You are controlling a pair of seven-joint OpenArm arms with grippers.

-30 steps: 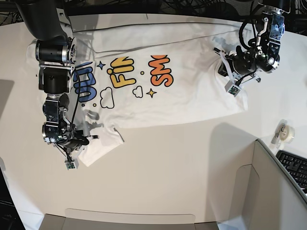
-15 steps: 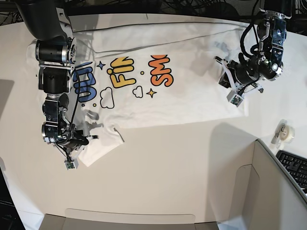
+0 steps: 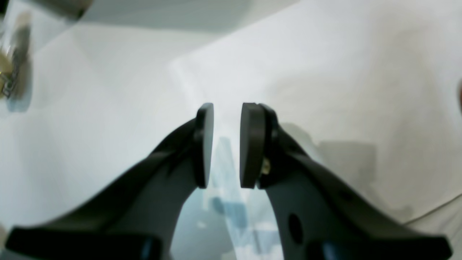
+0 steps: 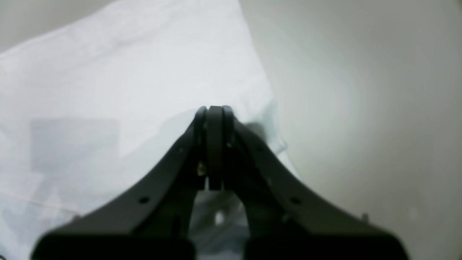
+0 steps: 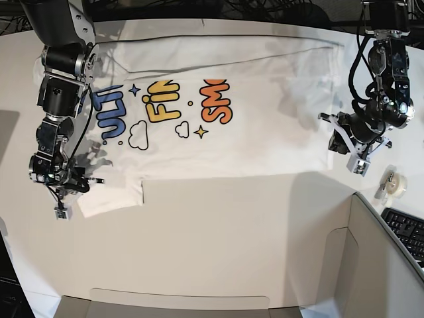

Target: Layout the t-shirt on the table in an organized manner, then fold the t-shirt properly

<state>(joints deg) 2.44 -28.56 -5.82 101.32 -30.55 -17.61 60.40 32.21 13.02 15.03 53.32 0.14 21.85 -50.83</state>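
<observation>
**Shirt flat on the bench**

Left wrist: the left hand [image 3: 223, 144] is spread, gripping nothing, above the shirt [image 3: 361, 90].

Right wrist: the right hand [image 4: 214, 144] is pressed together at the shirt's edge.

Base: the shirt lies print-up on the bench [image 5: 218, 238].

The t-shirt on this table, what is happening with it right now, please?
Two robot arms are laying out a white printed t-shirt on the white table. The shirt lies partly folded, print side up. The right gripper is shut at the sleeve on the base view's left, seemingly pinching the fabric. The left gripper has its jaws a little apart with nothing between them, at the shirt's opposite edge. The far side has already been folded over.
</observation>
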